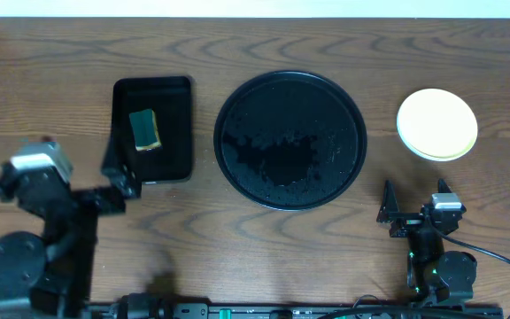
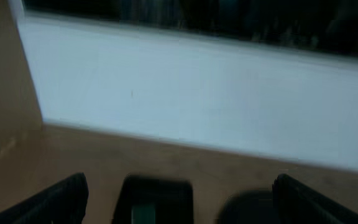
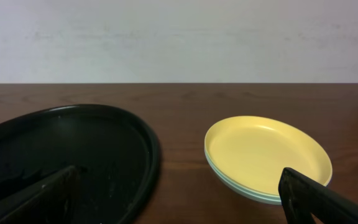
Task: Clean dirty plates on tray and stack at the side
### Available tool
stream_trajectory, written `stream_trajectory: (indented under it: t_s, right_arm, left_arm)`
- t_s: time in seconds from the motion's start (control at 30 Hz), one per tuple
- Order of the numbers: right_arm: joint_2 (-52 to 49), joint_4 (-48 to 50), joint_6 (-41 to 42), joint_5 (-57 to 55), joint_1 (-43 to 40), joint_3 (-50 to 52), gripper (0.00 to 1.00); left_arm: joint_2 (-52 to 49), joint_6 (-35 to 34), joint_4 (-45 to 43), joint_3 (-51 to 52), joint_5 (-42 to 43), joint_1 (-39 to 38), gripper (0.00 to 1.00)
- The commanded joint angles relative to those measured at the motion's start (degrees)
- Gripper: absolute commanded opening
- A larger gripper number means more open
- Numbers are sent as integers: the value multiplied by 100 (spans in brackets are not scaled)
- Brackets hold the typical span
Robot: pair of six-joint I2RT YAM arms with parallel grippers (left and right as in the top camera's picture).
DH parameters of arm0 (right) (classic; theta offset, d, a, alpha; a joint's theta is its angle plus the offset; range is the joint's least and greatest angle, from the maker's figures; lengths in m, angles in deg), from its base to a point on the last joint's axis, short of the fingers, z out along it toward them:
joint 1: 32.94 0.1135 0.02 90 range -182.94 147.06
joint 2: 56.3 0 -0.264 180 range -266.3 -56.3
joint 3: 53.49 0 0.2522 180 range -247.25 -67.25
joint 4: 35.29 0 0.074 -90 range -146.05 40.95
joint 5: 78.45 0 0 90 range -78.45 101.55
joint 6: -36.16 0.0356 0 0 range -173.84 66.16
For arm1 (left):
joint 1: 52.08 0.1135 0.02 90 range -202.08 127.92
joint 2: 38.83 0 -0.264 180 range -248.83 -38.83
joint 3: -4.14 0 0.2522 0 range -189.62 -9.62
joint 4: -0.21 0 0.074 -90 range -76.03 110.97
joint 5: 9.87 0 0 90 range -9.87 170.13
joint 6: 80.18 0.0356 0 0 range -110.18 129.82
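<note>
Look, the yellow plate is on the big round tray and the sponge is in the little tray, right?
No. The yellow plate tops a stack beside the big round tray, the overhead view shows. The sponge is in the little tray.

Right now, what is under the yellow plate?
Under the yellow plate a blue plate shows only its rim; the stack rests on the table. The blue plate's face is covered, and I cannot count how many lie there.
</note>
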Motion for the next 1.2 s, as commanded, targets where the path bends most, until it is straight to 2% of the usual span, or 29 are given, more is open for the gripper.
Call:
stream_trajectory:
  t_s: [0.0, 0.3, 0.43, 0.63, 0.73, 1.03, 1.17]
  right_arm:
    - [37, -15, 76, -50, 52, 7, 99]
    - [37, -17, 74, -50, 52, 7, 99]
    - [37, -17, 74, -50, 52, 7, 99]
    - [37, -15, 74, -50, 52, 7, 99]
    - [37, -15, 74, -50, 52, 7, 99]
    - [37, -17, 74, -50, 52, 7, 99]
    - [37, -15, 74, -50, 52, 7, 99]
  left_arm:
    - [546, 111, 595, 586, -7, -13, 94]
    - [2048, 70, 542, 2382, -2, -37, 94]
    - [2667, 70, -708, 3283, -2, -273, 94]
    - [3091, -216, -3687, 4623, -4, -540, 94]
    - [3095, -389, -4269, 5034, -4, -540, 94]
    - [3097, -385, -4155, 6002, -116, -522, 94]
    - [3097, -380, -3025, 5995, -334, -505, 95]
